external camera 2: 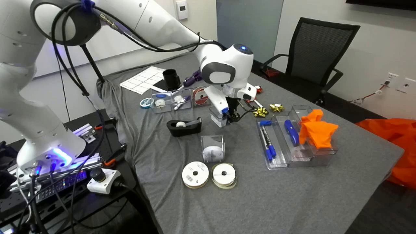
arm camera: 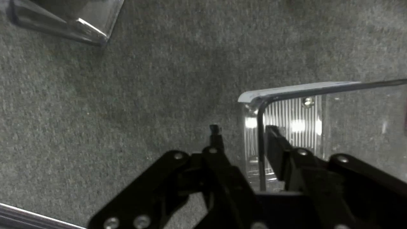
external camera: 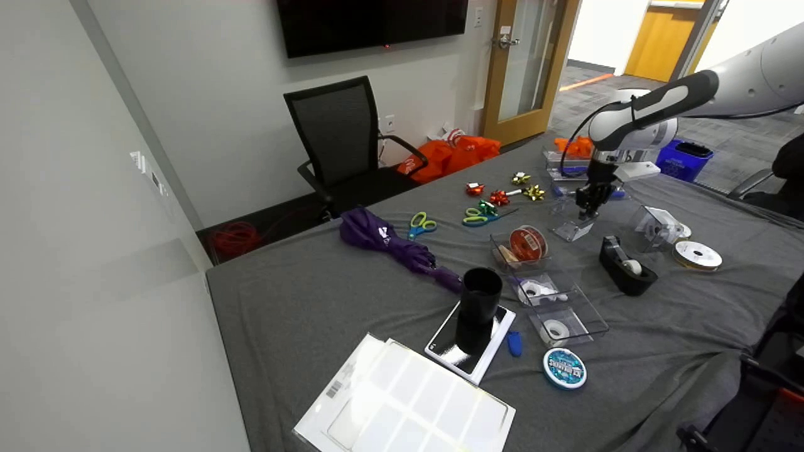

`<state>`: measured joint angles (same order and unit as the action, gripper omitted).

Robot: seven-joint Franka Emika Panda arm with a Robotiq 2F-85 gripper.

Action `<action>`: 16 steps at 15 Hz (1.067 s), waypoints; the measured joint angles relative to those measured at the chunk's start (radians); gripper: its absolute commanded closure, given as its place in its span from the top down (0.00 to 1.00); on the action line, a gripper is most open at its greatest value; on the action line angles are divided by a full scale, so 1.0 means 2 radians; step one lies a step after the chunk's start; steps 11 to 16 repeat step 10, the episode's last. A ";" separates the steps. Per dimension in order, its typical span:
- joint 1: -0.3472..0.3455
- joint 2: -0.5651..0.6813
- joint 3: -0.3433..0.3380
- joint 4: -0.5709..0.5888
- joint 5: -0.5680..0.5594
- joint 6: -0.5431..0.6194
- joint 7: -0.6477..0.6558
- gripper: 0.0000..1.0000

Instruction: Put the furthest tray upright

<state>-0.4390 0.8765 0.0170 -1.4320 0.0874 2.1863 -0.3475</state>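
Observation:
A small clear tray (arm camera: 334, 90) with a white strip along one edge lies under my gripper (arm camera: 243, 128) in the wrist view. The gripper is open. One finger is outside the tray and the other inside, with a clear wall between them. The inside finger is close to the wall; the outside finger is apart from it. The tray also shows in both exterior views (external camera: 573, 230) (external camera 2: 218, 118), below the gripper (external camera: 587, 215) (external camera 2: 232, 119) and partly hidden by it. I cannot tell its exact tilt. Another small clear tray (external camera 2: 213, 139) has a white roll at it.
A black tape dispenser (external camera 2: 184, 126) and ribbon spools (external camera 2: 195, 174) stand near the trays. A clear divided tray (external camera: 590, 304) holds tape and ribbon. Another divided tray (external camera 2: 279, 156) holds pens and an orange cloth (external camera 2: 318, 130). Gift bows (external camera: 499, 198) and scissors (external camera: 480, 218) lie nearby.

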 measured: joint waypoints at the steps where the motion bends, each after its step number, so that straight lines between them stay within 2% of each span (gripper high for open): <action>1: 0.000 -0.001 0.000 -0.005 0.000 0.008 -0.003 0.77; 4: 0.000 -0.007 0.002 -0.019 0.004 0.022 -0.014 0.98; 5: 0.001 -0.013 0.005 -0.025 0.007 0.025 -0.017 1.00; 10: 0.014 -0.073 0.011 -0.066 0.020 0.026 -0.017 1.00; 16: 0.014 -0.073 0.011 -0.066 0.020 0.026 -0.017 1.00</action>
